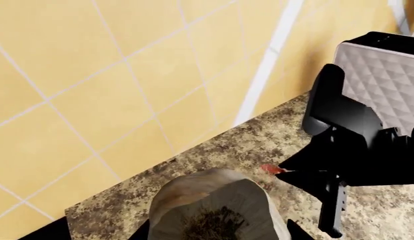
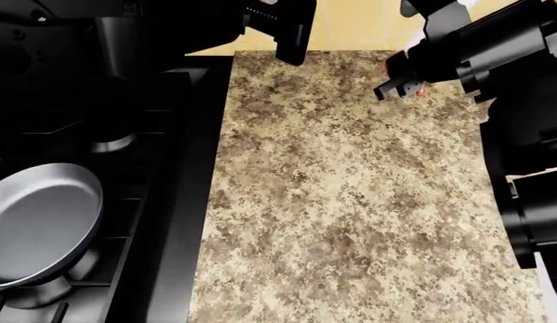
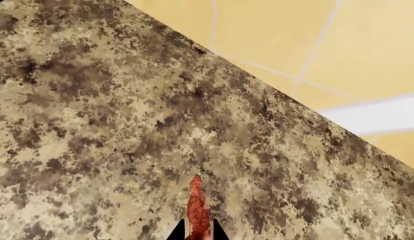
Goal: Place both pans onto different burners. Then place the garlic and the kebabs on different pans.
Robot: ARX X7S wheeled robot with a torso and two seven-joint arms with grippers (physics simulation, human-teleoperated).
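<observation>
The garlic, a whitish-grey bulb, sits between the dark fingertips of my left gripper, which is shut on it above the counter's back edge. In the head view the left gripper hangs at the top and hides the garlic. My right gripper is shut on the kebabs, reddish meat pointing out from its tips. The head view shows it near the counter's far right, with a bit of red. The smaller grey pan rests over a burner on the black stove. I cannot make out the larger black pan.
A speckled granite counter runs between the stove and my right arm. A yellow tiled wall stands behind it. From the left wrist view the right gripper is close beside the garlic.
</observation>
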